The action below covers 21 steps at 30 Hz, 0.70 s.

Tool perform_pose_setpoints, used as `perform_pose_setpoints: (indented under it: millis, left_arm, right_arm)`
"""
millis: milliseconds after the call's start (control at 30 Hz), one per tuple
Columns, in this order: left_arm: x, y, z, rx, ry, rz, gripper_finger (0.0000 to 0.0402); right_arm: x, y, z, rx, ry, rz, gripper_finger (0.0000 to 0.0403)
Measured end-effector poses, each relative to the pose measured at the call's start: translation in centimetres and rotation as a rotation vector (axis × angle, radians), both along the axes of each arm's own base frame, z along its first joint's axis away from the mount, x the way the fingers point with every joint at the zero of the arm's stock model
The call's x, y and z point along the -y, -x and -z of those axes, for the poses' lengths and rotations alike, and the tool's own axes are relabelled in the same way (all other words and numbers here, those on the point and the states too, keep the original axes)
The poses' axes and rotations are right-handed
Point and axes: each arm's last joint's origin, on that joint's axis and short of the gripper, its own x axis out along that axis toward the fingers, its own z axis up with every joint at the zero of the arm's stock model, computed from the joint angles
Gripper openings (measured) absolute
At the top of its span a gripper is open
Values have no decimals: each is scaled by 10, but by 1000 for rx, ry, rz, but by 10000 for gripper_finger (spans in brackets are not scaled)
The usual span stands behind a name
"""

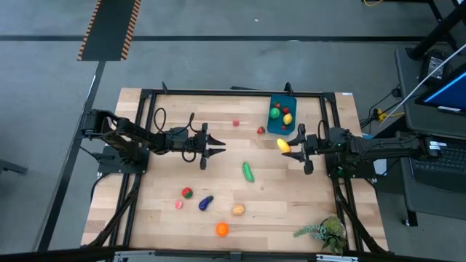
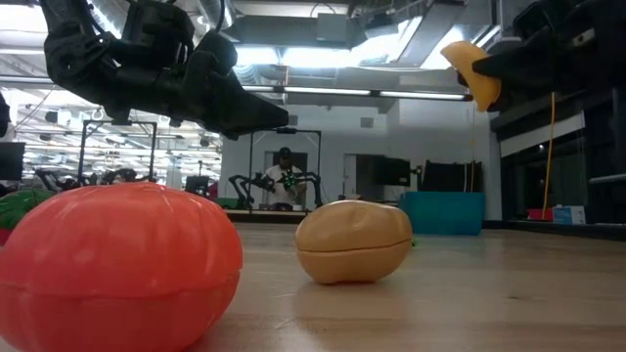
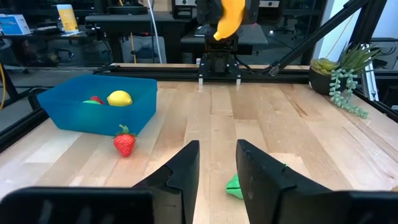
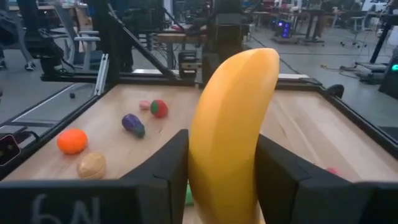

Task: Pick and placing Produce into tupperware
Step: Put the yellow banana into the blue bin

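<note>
Right gripper point(image 1: 295, 146) is clamped on the banana point(image 1: 283, 145), held above the table just beside the tupperware point(image 1: 282, 114). Left gripper point(image 1: 215, 151) hovers with fingers parted, apparently empty; the cucumber point(image 1: 248, 172) lies just ahead.

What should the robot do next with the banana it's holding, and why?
Probably carry it a little farther toward the blue tupperware and let go above it. The right gripper is shut on the banana, lifted off the table just beside the box. The box already holds a few pieces and has room.
</note>
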Motion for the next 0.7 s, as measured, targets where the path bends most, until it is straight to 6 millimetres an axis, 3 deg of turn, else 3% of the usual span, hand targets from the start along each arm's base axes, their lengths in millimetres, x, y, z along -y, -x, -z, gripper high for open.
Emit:
perform_pose_setpoints:
  millis: [133,500,700]
  left_arm:
    - [0,0,0,0,1,0,89]
    - [0,0,0,0,2,0,69]
    - [0,0,0,0,2,0,58]
  right_arm:
    - [2,0,-1,12,3,62,142]
    - [14,3,-1,9,7,508,142]
    - [21,4,3,-66,2,583,142]
